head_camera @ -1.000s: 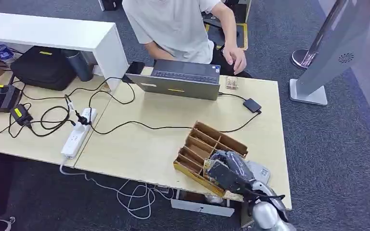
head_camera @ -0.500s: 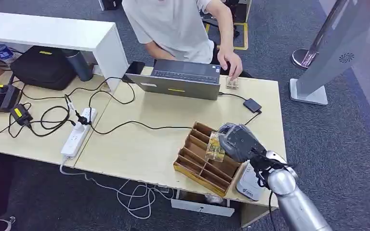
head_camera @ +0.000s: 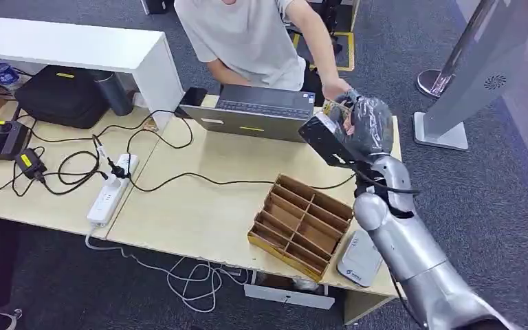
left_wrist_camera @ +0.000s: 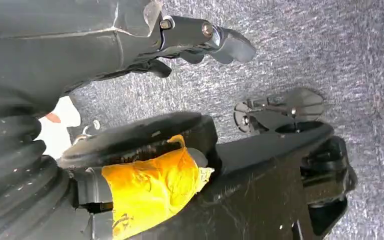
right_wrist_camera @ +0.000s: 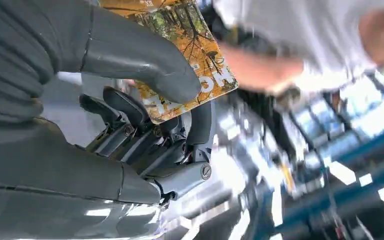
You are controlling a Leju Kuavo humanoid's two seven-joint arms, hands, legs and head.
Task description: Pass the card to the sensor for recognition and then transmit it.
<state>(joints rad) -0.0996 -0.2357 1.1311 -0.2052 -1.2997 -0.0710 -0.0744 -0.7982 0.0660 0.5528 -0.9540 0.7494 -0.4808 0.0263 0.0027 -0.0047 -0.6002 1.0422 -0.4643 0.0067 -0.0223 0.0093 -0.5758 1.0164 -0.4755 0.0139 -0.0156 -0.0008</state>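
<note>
In the head view the right hand (head_camera: 357,127) is raised over the far edge of the desk (head_camera: 199,206), beside the laptop (head_camera: 261,113), holding the card (head_camera: 335,110) up towards a person's hand (head_camera: 335,89) that reaches in to meet it. The white sensor (head_camera: 359,258) lies near the front desk edge, just beside the cardboard organizer (head_camera: 302,223) and well apart from the card. I judge the handing-over step to be in hand; the next move calls for the fingers to let go once the person has a firm hold.

In the left wrist view the left hand (left_wrist_camera: 200,40) hangs over grey carpet with nothing in it; whether its fingers are apart or curled in I cannot tell.

In the right wrist view the thick grey thumb (right_wrist_camera: 145,65) presses the orange printed card (right_wrist_camera: 190,45) against the darker fingers (right_wrist_camera: 130,115) behind it, clamped tight on it. The background is blurred.
</note>
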